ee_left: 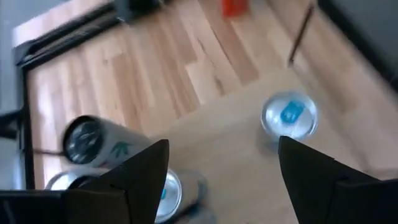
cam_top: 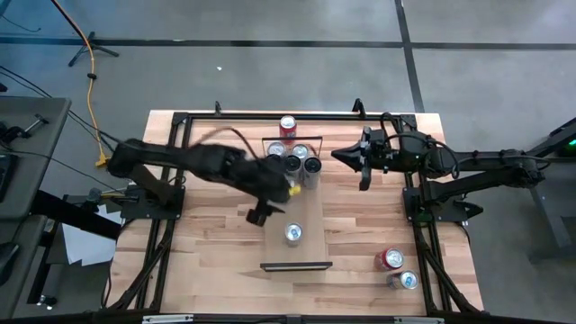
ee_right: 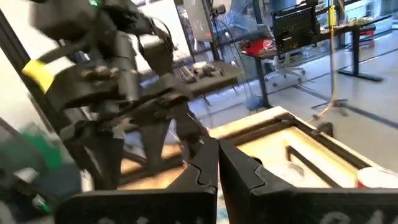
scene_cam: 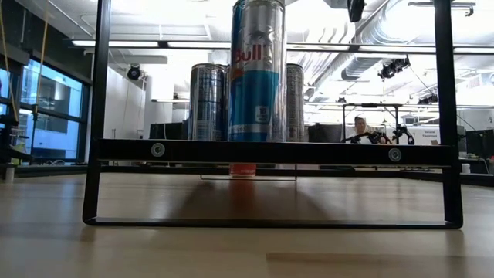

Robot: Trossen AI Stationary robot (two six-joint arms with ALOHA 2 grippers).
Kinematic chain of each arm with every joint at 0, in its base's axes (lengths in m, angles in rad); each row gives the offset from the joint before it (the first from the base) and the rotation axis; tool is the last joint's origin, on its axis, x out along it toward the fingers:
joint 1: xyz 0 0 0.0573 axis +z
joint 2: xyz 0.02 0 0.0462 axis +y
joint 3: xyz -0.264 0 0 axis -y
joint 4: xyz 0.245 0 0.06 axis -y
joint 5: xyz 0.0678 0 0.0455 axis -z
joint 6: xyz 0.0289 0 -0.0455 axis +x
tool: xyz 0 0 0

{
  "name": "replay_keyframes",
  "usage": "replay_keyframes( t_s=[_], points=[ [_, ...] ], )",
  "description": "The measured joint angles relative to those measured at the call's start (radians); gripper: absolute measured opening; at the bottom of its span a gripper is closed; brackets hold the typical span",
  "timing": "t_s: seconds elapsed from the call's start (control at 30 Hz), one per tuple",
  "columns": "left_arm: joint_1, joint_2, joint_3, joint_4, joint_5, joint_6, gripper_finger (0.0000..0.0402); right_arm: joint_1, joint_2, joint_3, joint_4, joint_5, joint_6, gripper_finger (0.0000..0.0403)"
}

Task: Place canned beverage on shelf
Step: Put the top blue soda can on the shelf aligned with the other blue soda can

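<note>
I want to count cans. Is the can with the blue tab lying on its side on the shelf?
No, the can stands upright on the shelf, its round top facing up in the high view.

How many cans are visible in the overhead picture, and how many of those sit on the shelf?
8 cans. On the shelf: a cluster of four at the far end and one alone nearer the front. On the table: a red one beyond the shelf, two at front right. The left arm may hide more.

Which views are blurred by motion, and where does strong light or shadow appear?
High view: left arm smeared. Left wrist view: table planks streaked, blue-tab can soft. Right wrist view: whole background blurred. Low view: ceiling lights glare behind the blue can; shelf shades the tabletop below.
</note>
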Motion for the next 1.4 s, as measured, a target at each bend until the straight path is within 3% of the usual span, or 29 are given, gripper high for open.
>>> replay_keyframes(
  t_s=[0.13,0.23,0.33,0.43,0.63,0.8,0.87,1.03,1.23,1.4],
  points=[
    [0.029,-0.090,0.000,0.008,0.041,-0.195,0.0255,0.003,0.016,0.009,0.121,-0.106,0.069,0.0000],
    [0.041,-0.159,0.000,0.009,0.035,-0.303,0.0252,0.035,0.068,0.067,0.105,-0.169,0.026,0.0000],
    [0.040,-0.231,0.000,0.021,0.005,-0.352,0.0245,0.066,0.132,0.160,0.020,-0.175,-0.059,0.0000],
    [0.012,-0.309,-0.035,0.069,-0.097,-0.397,0.0223,0.082,0.193,0.260,-0.115,-0.175,-0.142,0.0000],
    [-0.067,-0.569,-0.405,0.342,-0.307,-0.537,0.0129,0.087,0.269,0.411,-0.338,-0.173,-0.237,0.0000],
    [-0.091,-0.780,-0.740,0.657,-0.358,-0.589,0.0026,0.087,0.282,0.445,-0.351,-0.172,-0.227,0.0001],
    [-0.091,-0.843,-0.844,0.743,-0.362,-0.601,0.0008,0.088,0.285,0.454,-0.361,-0.172,-0.175,0.0009],
    [-0.090,-0.954,-0.974,0.855,-0.363,-0.609,0.0013,0.120,0.319,0.488,-0.361,-0.152,-0.009,0.0081],
    [-0.090,-1.030,-0.989,0.818,-0.341,-0.587,0.0004,0.164,0.423,0.584,-0.370,-0.123,0.080,0.0226],
    [-0.090,-1.069,-0.989,0.817,-0.330,-0.592,0.0001,0.184,0.526,0.700,-0.483,-0.133,0.055,0.0324]
  ],
)
